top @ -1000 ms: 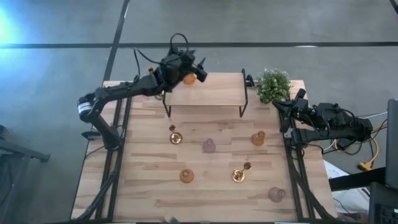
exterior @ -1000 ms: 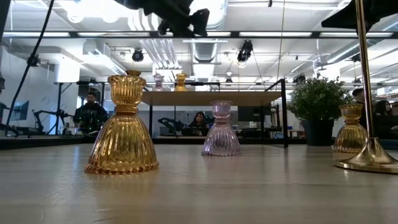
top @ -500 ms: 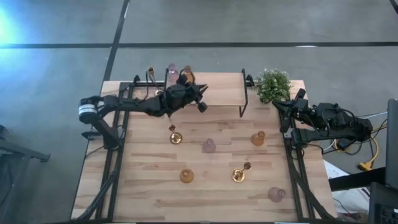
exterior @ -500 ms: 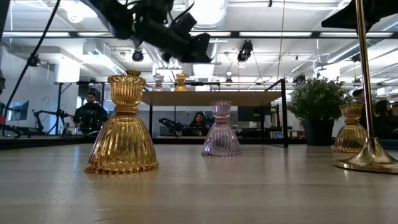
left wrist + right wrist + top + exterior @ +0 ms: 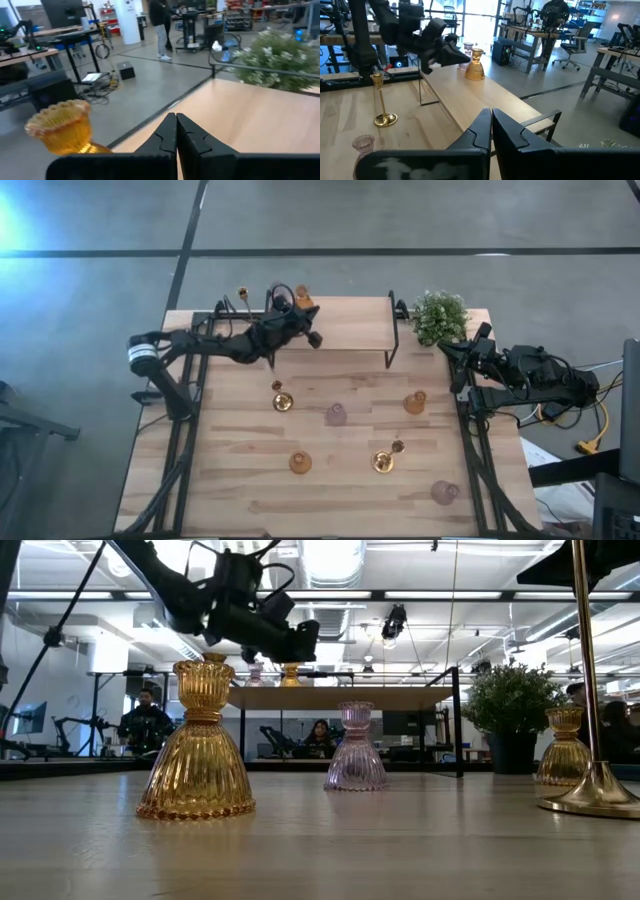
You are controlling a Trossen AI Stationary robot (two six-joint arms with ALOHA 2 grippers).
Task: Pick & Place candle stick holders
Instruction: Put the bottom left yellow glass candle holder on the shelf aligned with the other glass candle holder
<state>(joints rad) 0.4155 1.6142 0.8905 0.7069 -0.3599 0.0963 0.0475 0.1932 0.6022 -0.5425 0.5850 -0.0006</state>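
Having just set an amber bell-shaped glass candle stick holder point(image 5: 303, 301) on the raised wooden shelf point(image 5: 350, 325), the left gripper point(image 5: 314, 338) moves down with fingers closed and empty, as six holders remain on the table point(image 5: 220, 440) below and the right gripper point(image 5: 490, 122) waits shut at the table's edge.

The high view looks straight down on the whole bench point(image 5: 330, 480). The low view sits at benchtop height, facing the room. Both share the raised shelf point(image 5: 345, 328), which each wrist view also sees close up.
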